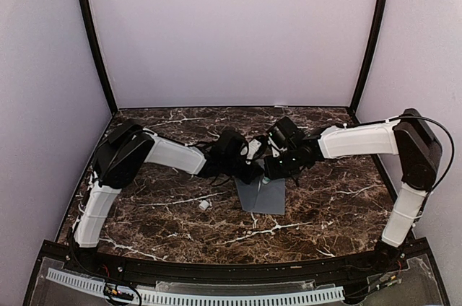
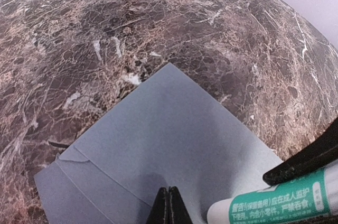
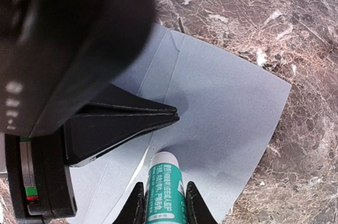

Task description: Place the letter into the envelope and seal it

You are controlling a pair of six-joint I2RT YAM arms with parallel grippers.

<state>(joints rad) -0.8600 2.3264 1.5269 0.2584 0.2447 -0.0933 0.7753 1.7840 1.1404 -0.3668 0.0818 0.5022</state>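
Observation:
The grey envelope lies flat on the marble table. It fills the left wrist view and the right wrist view. My left gripper is shut and empty, its tips on or just above the envelope; it shows in the right wrist view too. My right gripper is shut on a green-and-white glue stick, whose white tip meets the envelope by a paper seam. The glue stick also shows in the left wrist view. No cream letter shows in any view.
A small white cap-like piece lies on the table left of the envelope. Both arms meet over the table's middle. Black corner posts and pale walls close in the back and sides.

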